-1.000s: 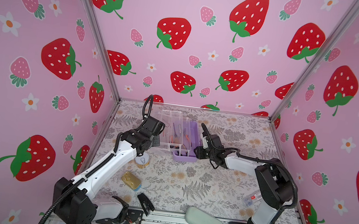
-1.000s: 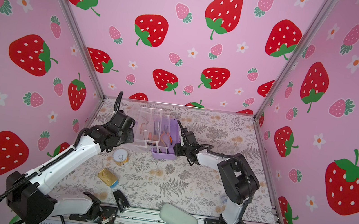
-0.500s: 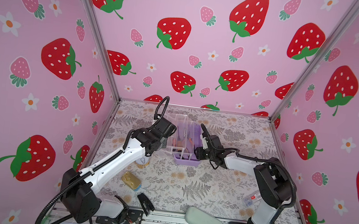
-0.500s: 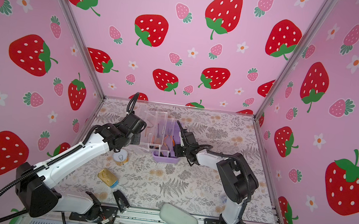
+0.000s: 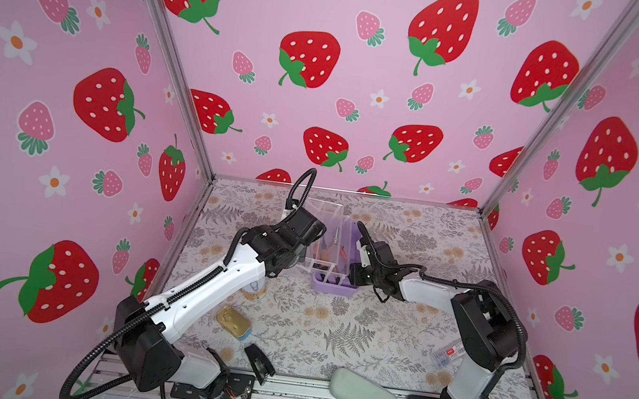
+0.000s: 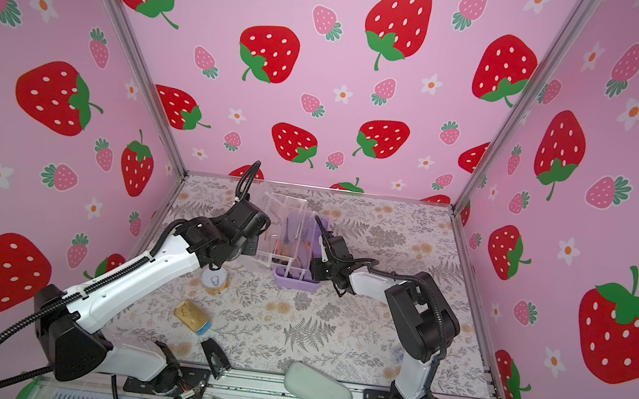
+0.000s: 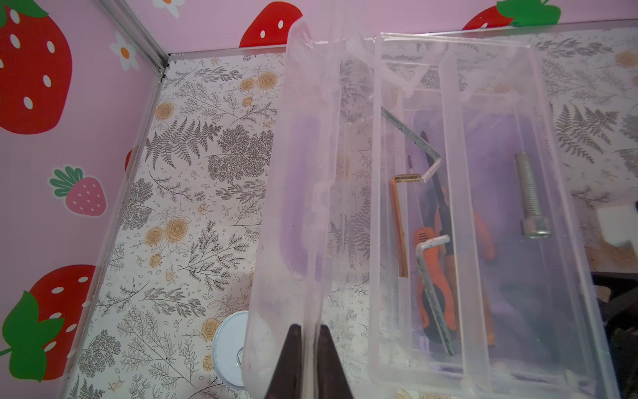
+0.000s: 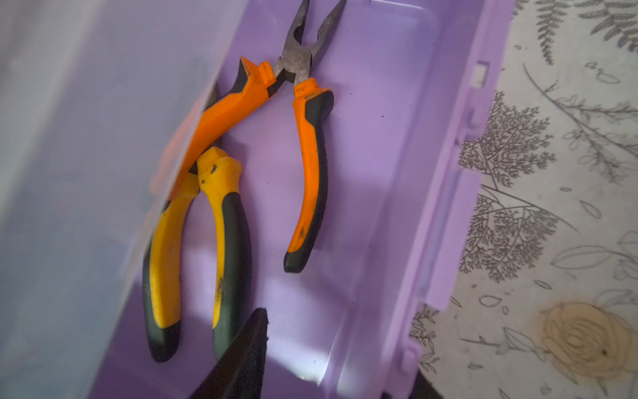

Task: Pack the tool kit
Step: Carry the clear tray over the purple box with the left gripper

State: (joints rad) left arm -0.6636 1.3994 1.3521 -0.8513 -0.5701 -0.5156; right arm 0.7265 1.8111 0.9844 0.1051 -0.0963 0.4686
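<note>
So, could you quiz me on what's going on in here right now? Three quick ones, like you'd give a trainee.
1. Pick one: the left gripper is pinched shut on the edge of A) the clear lid, B) a gold tin, C) the green pouch.
2. True or false: the lilac base is empty.
3. Fill in: in the clear tray, the compartment next to the hex keys holds one steel ____.

Key
1. A.
2. False: orange-handled pliers and yellow-handled pliers lie in it.
3. bolt.
</note>
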